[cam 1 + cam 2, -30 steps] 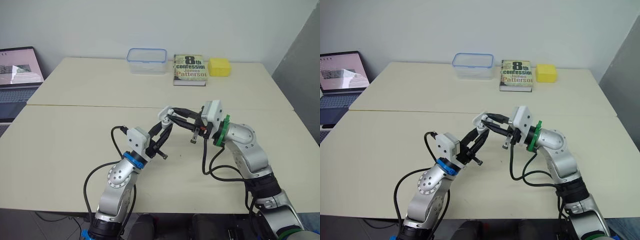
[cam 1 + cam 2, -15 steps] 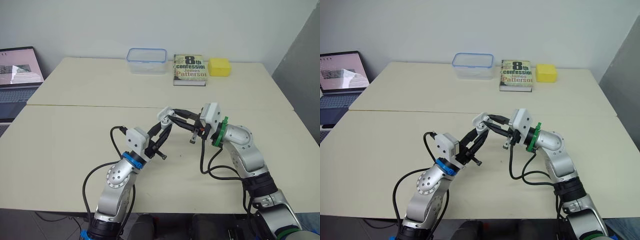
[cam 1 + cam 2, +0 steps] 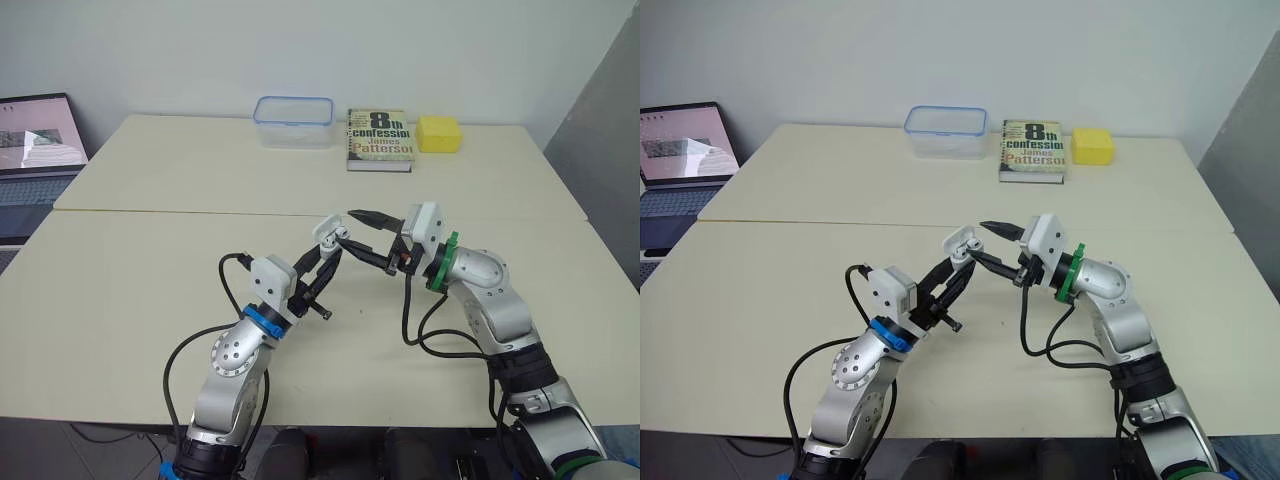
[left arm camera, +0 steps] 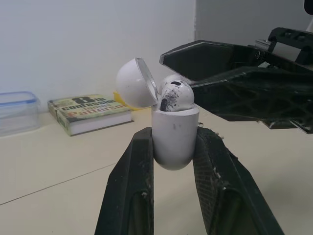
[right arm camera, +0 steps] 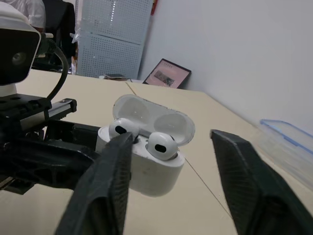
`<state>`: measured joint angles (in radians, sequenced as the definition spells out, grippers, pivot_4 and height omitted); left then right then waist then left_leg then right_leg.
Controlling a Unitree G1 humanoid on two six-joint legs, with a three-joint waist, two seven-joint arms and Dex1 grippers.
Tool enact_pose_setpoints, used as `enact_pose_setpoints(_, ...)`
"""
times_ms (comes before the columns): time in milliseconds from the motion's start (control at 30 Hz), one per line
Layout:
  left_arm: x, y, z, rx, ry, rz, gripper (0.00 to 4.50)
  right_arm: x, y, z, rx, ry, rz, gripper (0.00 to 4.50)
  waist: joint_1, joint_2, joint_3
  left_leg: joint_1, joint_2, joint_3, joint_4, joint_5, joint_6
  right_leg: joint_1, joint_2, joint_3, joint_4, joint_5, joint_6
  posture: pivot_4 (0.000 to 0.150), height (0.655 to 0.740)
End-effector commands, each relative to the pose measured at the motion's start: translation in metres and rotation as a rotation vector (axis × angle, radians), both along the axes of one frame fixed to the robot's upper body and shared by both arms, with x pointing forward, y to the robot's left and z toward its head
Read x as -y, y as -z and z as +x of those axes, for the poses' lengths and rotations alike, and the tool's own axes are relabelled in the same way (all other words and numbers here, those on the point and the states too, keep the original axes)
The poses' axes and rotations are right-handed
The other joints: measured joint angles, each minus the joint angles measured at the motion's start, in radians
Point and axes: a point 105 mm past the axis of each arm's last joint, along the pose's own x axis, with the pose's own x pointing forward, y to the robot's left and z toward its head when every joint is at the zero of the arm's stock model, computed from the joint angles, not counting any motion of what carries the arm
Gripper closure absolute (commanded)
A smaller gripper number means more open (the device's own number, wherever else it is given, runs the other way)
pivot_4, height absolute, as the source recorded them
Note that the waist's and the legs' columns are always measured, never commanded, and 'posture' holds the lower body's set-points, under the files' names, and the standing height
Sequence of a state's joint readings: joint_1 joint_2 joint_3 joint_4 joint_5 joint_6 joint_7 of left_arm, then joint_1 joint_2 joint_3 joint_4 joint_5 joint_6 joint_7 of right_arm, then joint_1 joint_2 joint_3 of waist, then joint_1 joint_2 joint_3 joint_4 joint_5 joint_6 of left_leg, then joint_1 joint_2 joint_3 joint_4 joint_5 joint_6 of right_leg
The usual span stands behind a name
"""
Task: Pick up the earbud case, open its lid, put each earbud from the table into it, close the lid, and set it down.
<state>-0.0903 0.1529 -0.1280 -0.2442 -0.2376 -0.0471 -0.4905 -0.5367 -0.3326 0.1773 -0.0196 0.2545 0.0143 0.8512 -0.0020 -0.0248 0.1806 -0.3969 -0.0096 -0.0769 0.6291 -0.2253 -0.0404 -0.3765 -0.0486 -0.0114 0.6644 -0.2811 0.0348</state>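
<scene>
My left hand (image 3: pixel 328 255) gripped the earbud case (image 4: pixel 173 139) above the counter (image 3: pixel 150 270), lid (image 4: pixel 134 83) open, both earbuds (image 5: pixel 161 144) seated. My right hand (image 3: pixel 355 228), fingers spread, sat just beside its open top.

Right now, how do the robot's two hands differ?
The left gripper has its fingers shut on the earbud case; the right gripper has its fingers spread wide, gripping nothing. The left gripper holds the case from below; the right gripper reaches in from the side. Both have two black fingers.

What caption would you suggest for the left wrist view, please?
Left gripper holding the open earbud case, earbuds seated inside, open right gripper close alongside.
</scene>
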Motion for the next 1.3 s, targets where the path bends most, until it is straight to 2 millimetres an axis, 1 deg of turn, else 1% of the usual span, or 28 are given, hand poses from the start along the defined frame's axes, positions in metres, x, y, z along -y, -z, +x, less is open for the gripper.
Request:
enact_pose_setpoints(33, 0.008, -0.02, -0.007, 0.08, 0.038, -0.025, 3.76, -0.004, -0.013, -0.008, 0.042, -0.037, -0.01, 0.49, 0.0, 0.0, 0.0, 0.0, 0.0, 0.0, 0.0, 0.0, 0.0, 0.0, 0.0, 0.0, 0.0, 0.0, 0.0, 0.15, 0.7387)
enact_pose_setpoints(67, 0.008, -0.02, -0.007, 0.08, 0.038, -0.025, 3.76, -0.002, -0.015, -0.009, 0.044, -0.038, -0.01, 0.19, 0.0, 0.0, 0.0, 0.0, 0.0, 0.0, 0.0, 0.0, 0.0, 0.0, 0.0, 0.0, 0.0, 0.0, 0.0, 0.15, 0.7387)
enact_pose_setpoints(100, 0.007, -0.02, -0.007, 0.078, 0.036, -0.024, 3.76, 0.0, -0.017, -0.011, 0.047, -0.044, -0.011, 0.16, 0.0, 0.0, 0.0, 0.0, 0.0, 0.0, 0.0, 0.0, 0.0, 0.0, 0.0, 0.0, 0.0, 0.0, 0.0, 0.15, 0.7387)
enact_pose_setpoints(167, 0.007, -0.019, -0.006, 0.076, 0.033, -0.024, 3.76, 0.004, -0.022, -0.014, 0.05, -0.054, -0.014, 0.16, 0.0, 0.0, 0.0, 0.0, 0.0, 0.0, 0.0, 0.0, 0.0, 0.0, 0.0, 0.0, 0.0, 0.0, 0.0, 0.15, 0.7387)
enact_pose_setpoints(233, 0.006, -0.019, -0.006, 0.073, 0.03, -0.023, 3.76, 0.012, -0.029, -0.019, 0.051, -0.061, -0.022, 0.16, 0.0, 0.001, 0.001, 0.0, 0.0, 0.0, 0.0, 0.0, 0.0, 0.0, 0.0, 0.0, 0.0, 0.0, 0.0, 0.15, 0.7387)
enact_pose_setpoints(300, 0.005, -0.018, -0.005, 0.07, 0.027, -0.022, 3.76, 0.024, -0.036, -0.023, 0.044, -0.055, -0.053, 0.16, 0.001, 0.001, 0.001, 0.0, 0.0, 0.0, 0.0, 0.0, 0.0, 0.0, 0.0, 0.0, 0.0, 0.0, 0.0, 0.15, 0.7387)
enact_pose_setpoints(400, 0.004, -0.017, -0.004, 0.063, 0.03, -0.019, 3.76, 0.036, -0.044, -0.026, 0.02, -0.04, -0.092, 0.16, 0.001, 0.001, 0.001, -0.001, 0.0, 0.0, 0.0, 0.0, 0.0, 0.0, 0.0, 0.0, -0.001, 0.0, 0.0, 0.15, 0.7387)
enact_pose_setpoints(467, 0.005, -0.016, -0.004, 0.056, 0.049, -0.02, 3.76, 0.044, -0.055, -0.025, -0.01, -0.019, -0.109, 0.16, 0.001, 0.001, 0.001, -0.001, 0.0, 0.0, 0.0, 0.0, 0.0, 0.0, 0.0, 0.0, -0.001, 0.0, 0.0, 0.15, 0.7387)
enact_pose_setpoints(567, 0.008, -0.016, -0.005, 0.052, 0.085, -0.02, 3.76, 0.048, -0.069, -0.023, -0.024, -0.016, -0.122, 0.16, 0.0, 0.002, 0.001, -0.001, 0.0, 0.0, 0.0, 0.0, 0.0, 0.0, 0.0, 0.0, 0.0, 0.0, 0.0, 0.15, 0.7387)
enact_pose_setpoints(667, 0.011, -0.016, -0.004, 0.051, 0.115, -0.014, 3.76, 0.052, -0.075, -0.02, -0.025, -0.001, -0.128, 0.16, 0.0, 0.002, 0.001, -0.001, 0.001, 0.002, 0.0, 0.0, 0.0, 0.0, 0.001, -0.001, -0.001, 0.0, 0.0, 0.15, 0.7387)
enact_pose_setpoints(733, 0.014, -0.015, -0.006, 0.039, 0.166, -0.007, 3.76, 0.055, -0.078, -0.019, -0.032, 0.007, -0.125, 0.16, 0.001, 0.002, 0.001, -0.001, 0.001, 0.002, 0.0, 0.0, 0.0, 0.0, 0.001, -0.001, -0.001, 0.0, 0.0, 0.15, 0.7387)
enact_pose_setpoints(833, 0.025, -0.011, -0.016, -0.024, 0.336, 0.015, 3.76, 0.065, -0.085, -0.018, -0.028, 0.039, -0.134, 0.16, 0.0, 0.003, 0.002, -0.002, 0.001, 0.002, 0.0, 0.0, 0.0, -0.001, 0.001, -0.001, -0.001, 0.0, 0.0, 0.15, 0.7387)
enact_pose_setpoints(967, 0.03, -0.01, -0.017, -0.101, 0.495, 0.039, 3.76, 0.076, -0.093, -0.016, -0.023, 0.087, -0.144, 0.16, 0.0, 0.003, 0.002, -0.002, 0.001, 0.003, 0.0, 0.0, 0.0, -0.001, 0.001, -0.001, -0.001, 0.0, 0.0, 0.15, 0.7387)
enact_pose_setpoints(1067, 0.035, -0.012, -0.021, -0.143, 0.633, 0.072, 3.76, 0.087, -0.09, -0.019, -0.046, 0.123, -0.192, 0.16, 0.001, 0.003, 0.002, -0.002, 0.001, 0.002, 0.0, 0.0, 0.0, -0.001, 0.002, -0.001, -0.001, 0.0, 0.0, 0.15, 0.7387)
enact_pose_setpoints(1200, 0.041, -0.017, -0.03, -0.146, 0.767, 0.112, 3.76, 0.097, -0.075, -0.022, -0.106, 0.132, -0.299, 0.16, 0.0, 0.003, 0.002, -0.003, 0.001, 0.004, 0.0, 0.0, 0.0, -0.001, 0.001, 0.0, -0.001, 0.0, 0.0, 0.15, 0.7387)
enact_pose_setpoints(1300, 0.044, -0.016, -0.035, -0.142, 0.826, 0.142, 3.76, 0.098, -0.068, -0.025, -0.153, 0.106, -0.34, 0.77, -0.001, 0.004, 0.003, -0.003, 0.001, 0.004, 0.0, 0.0, 0.0, -0.002, 0.001, 0.0, -0.001, 0.0, 0.0, 0.15, 0.7387)
